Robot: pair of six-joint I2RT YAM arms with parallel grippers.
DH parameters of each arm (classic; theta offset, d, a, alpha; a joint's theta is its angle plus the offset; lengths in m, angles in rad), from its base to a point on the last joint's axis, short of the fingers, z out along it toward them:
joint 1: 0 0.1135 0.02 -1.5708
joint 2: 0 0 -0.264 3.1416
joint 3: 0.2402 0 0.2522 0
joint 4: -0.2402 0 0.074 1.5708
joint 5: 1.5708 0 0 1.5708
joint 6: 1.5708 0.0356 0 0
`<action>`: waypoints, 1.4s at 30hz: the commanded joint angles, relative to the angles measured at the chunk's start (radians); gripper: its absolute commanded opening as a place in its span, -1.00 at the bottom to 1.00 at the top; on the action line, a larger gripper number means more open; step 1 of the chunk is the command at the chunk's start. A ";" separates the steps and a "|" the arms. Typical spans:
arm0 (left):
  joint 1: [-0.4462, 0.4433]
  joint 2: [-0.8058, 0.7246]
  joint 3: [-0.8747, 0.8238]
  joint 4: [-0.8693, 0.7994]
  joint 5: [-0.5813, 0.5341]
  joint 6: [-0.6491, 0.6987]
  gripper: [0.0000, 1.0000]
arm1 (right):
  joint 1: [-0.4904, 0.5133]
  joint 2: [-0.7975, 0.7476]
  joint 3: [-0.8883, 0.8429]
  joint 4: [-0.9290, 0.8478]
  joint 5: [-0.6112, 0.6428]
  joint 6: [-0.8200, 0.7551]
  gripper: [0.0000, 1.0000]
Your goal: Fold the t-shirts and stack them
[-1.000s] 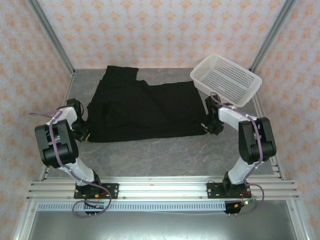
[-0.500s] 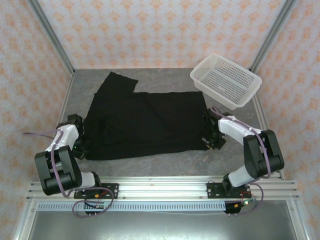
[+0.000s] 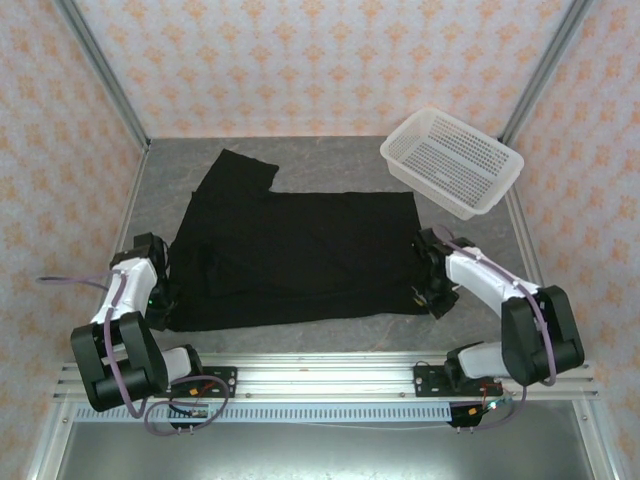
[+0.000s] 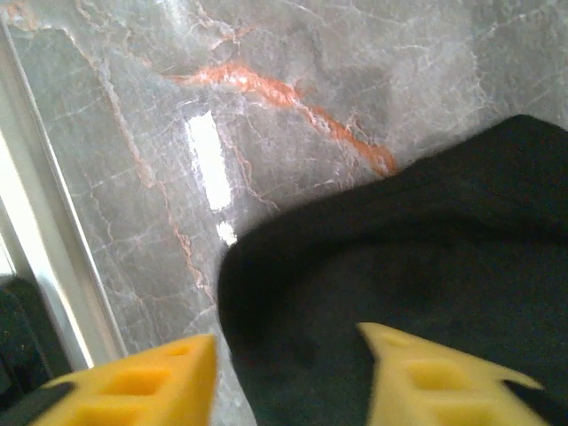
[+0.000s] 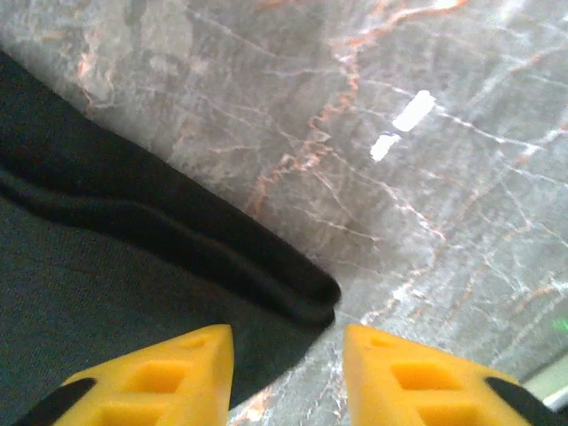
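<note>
Grey marbled table [image 3: 335, 150] with orange veins, bearing a black t-shirt [image 3: 295, 255] spread flat across its middle and a white perforated basket [image 3: 452, 160] at its far right corner

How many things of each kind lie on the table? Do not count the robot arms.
Black t-shirt: 1
White basket: 1
Total: 2

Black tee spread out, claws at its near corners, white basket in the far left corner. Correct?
No: the white basket sits in the far right corner, per the top external view. The black tee is spread out, left claw and right claw at its near corners.
</note>
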 commanded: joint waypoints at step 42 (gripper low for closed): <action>-0.412 0.197 0.139 0.152 0.191 0.114 -0.93 | 0.010 0.117 0.216 0.410 -0.315 -0.277 0.25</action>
